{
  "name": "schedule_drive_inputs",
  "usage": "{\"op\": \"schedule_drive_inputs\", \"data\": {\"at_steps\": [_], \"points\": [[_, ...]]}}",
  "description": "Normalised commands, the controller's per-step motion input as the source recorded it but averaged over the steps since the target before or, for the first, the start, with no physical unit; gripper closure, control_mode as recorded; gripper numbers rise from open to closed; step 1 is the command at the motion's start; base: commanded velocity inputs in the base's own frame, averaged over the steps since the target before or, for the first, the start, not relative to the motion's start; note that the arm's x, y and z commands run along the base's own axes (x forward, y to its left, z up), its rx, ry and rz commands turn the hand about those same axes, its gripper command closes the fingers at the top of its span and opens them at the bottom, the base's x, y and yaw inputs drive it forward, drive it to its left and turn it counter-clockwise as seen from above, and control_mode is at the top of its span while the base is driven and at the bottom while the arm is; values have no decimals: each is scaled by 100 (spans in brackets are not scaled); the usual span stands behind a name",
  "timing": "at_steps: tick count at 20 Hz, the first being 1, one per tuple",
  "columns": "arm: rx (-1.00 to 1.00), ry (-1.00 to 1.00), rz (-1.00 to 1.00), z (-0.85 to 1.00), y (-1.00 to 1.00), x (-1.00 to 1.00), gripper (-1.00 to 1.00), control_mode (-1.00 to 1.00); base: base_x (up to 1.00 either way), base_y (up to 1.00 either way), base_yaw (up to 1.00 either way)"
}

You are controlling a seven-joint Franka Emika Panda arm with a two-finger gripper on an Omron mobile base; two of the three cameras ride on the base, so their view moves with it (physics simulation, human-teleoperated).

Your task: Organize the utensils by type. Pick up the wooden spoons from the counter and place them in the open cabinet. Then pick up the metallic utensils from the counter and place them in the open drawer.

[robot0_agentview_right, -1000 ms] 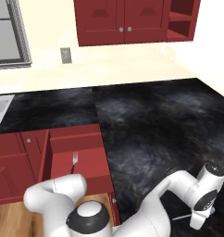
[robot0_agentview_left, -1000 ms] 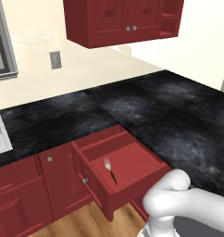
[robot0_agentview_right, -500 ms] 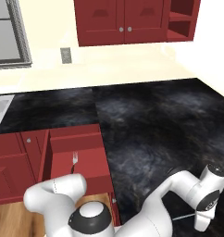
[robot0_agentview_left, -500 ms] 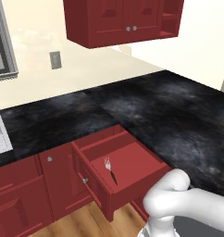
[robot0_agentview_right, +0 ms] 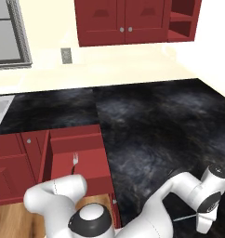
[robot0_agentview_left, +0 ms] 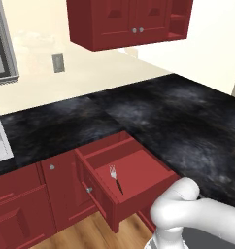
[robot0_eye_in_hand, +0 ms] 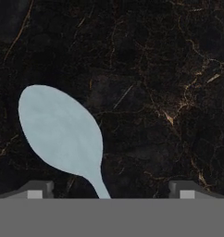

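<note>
While our jaws stand wide apart over the counter (robot0_agentview_right: 147, 121), we see that black veined worktop spreading far ahead of them and to both sides. High above and well beyond the jaws hangs the open cabinet (robot0_agentview_right: 181, 21), its red shelf showing at the right end past the closed doors. Well off to the left of the jaws, across the arm's own body, the open drawer (robot0_agentview_left: 139, 182) juts from the red floor cabinets, and on its floor lies the fork (robot0_agentview_left: 115, 178), dark handle toward the drawer's near side wall. Our gripper (robot0_eye_in_hand: 109, 192) is low at the near right edge of the worktop, pointing down, its two fingertips (robot0_eye_in_hand: 36, 190) spread to the full and holding nothing. Between them, nearer the left tip, lies the small silver spoon (robot0_eye_in_hand: 60, 132) flat on the stone: its pale oval bowl reaches away from the jaws and its thin neck runs back toward the gap. Neither tip touches the spoon.
</note>
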Motion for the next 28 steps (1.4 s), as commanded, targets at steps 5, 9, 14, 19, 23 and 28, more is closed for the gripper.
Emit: {"op": "schedule_drive_inputs", "data": {"at_steps": [5,9,14,19,23,28], "points": [[0,0,0,-35,15,-7,100,-100,0,0,0],[0,2,0,-23,17,-7,100,-100,0,0,0],[0,0,0,-3,23,-3,100,-100,0,0,0],[0,0,0,28,15,-19,100,-100,0,0,0],[-1,-1,19,67,43,-19,100,-100,0,0,0],[-4,-10,40,57,43,10,100,-100,0,0,0]]}}
